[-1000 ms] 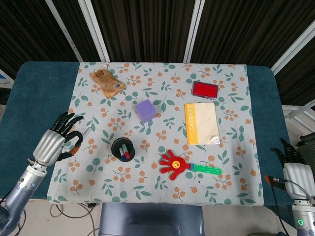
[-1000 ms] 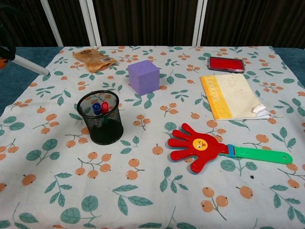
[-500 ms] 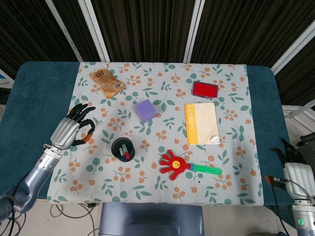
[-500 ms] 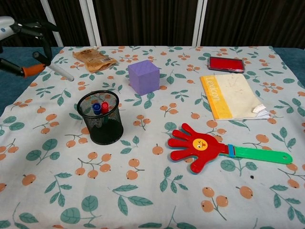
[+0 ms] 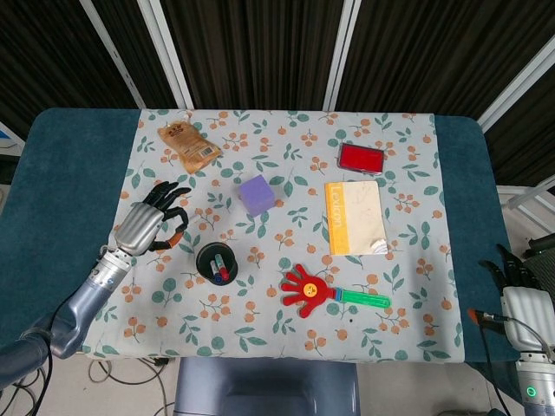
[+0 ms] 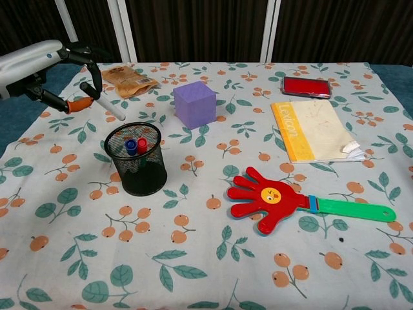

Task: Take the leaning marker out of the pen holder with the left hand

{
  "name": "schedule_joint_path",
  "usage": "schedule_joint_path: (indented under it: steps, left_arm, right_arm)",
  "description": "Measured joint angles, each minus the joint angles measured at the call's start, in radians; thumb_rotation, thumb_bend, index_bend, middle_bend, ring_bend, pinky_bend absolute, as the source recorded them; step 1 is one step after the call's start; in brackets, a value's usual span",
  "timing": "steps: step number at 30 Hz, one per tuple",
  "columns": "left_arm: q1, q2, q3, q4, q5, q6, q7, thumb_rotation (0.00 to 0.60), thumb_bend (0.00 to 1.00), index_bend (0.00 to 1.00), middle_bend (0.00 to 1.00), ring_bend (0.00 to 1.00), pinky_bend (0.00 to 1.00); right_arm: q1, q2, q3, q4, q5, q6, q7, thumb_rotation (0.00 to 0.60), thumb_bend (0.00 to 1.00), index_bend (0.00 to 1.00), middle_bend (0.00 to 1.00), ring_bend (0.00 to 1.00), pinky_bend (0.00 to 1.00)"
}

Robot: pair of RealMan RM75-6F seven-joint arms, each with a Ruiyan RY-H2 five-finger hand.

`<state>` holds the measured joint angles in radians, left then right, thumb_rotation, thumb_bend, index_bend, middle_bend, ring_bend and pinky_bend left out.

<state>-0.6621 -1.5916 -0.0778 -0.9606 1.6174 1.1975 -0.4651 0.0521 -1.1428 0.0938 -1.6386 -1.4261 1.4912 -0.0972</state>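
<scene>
The slim marker [image 6: 97, 101], dark cap and pale barrel, is pinched in my left hand [image 5: 149, 225], just left of the round black mesh pen holder [image 6: 136, 158] with 2 capped markers inside. My right hand [image 5: 520, 290] hovers beside the tabletop's edge; its grip is unclear.

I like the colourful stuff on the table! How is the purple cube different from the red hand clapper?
The purple cube is a plain, chunky block in one colour; the red hand clapper is flat, hand-shaped, with a yellow face and a green handle. The cube stands near the middle of the cloth, beyond the black mesh pen holder; the clapper lies nearer the front edge, to the right. Both rest on the floral tablecloth, and no hand touches either.
</scene>
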Motion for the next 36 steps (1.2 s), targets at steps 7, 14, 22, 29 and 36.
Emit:
schedule_joint_path:
  steps: [7, 14, 22, 29, 36]
  left_arm:
    - [-0.008, -0.025, 0.019, 0.04, -0.002, -0.014, -0.044, 0.6, 0.4, 0.53, 0.12, 0.0, 0.0]
    - [-0.014, -0.044, 0.036, 0.08, -0.009, -0.037, -0.077, 0.6, 0.4, 0.51, 0.11, 0.0, 0.0]
    - [-0.015, -0.038, 0.056, 0.076, -0.003, -0.041, -0.077, 0.6, 0.34, 0.41, 0.1, 0.0, 0.0]
    - [-0.011, 0.013, 0.08, 0.026, 0.01, -0.041, -0.013, 0.6, 0.25, 0.31, 0.07, 0.0, 0.0]
    - [0.01, 0.099, 0.102, -0.073, 0.015, -0.03, 0.027, 0.6, 0.19, 0.26, 0.06, 0.0, 0.0]
  right_arm:
    - [-0.001, 0.0, 0.001, -0.002, 0.0, 0.002, -0.002, 0.6, 0.05, 0.24, 0.03, 0.09, 0.19]
    - [-0.001, 0.001, 0.0, -0.001, -0.001, 0.003, 0.001, 0.6, 0.05, 0.24, 0.03, 0.09, 0.19]
    - [-0.002, 0.002, 0.001, -0.002, 0.001, 0.002, 0.004, 0.6, 0.05, 0.24, 0.03, 0.09, 0.19]
    - [-0.002, 0.003, 0.001, -0.001, 0.001, 0.001, 0.006, 0.6, 0.05, 0.24, 0.03, 0.09, 0.19]
    - [-0.002, 0.002, 0.001, -0.002, 0.003, 0.0, 0.006, 0.6, 0.05, 0.24, 0.03, 0.09, 0.19]
